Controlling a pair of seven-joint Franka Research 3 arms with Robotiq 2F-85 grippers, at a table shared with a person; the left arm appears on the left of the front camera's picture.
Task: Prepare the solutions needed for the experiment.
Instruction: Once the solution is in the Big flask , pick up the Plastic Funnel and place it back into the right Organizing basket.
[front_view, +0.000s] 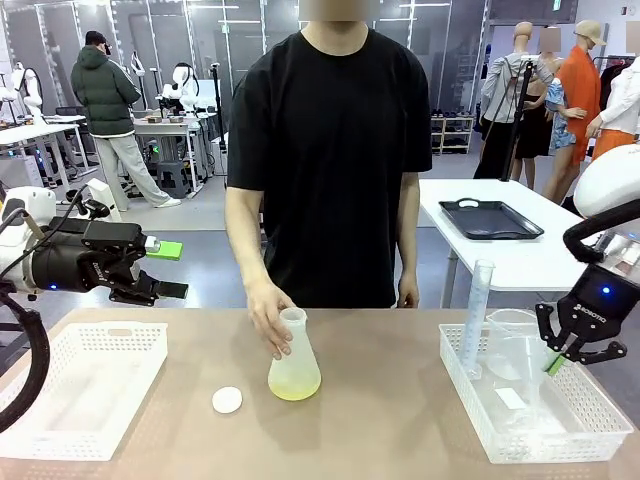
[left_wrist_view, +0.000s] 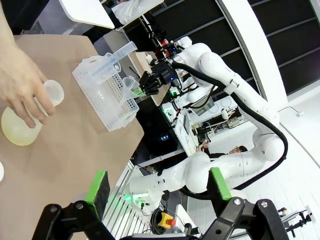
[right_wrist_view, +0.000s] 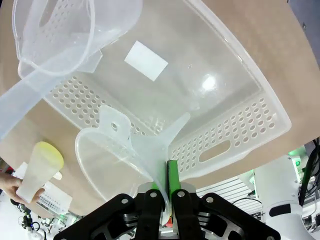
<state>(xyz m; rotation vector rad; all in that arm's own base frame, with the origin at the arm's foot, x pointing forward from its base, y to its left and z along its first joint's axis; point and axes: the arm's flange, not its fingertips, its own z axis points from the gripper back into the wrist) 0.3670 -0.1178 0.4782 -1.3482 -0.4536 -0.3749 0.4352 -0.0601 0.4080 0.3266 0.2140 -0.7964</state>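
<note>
Judging by the table, the work looked partly done: the pale yellow-green clear solutions (front_view: 294, 385) lay shallow in a translucent white conical flask (front_view: 296, 350) at mid-table, its neck held by the person's hand (front_view: 268, 315), unstoppered, with a small round white stopper disc (front_view: 227, 400) just beside it. Stoppering or further additions seemingly remained. The left gripper (front_view: 172, 270) hovered spread wide and empty above the white perforated left basket (front_view: 60, 440). The right gripper (front_view: 578, 352) had its fingers close about a clear plastic funnel's rim over the right basket (front_view: 480, 420), though I cannot tell whether they pinched it. A tall cylinder (front_view: 478, 310) crowded that basket.
</note>
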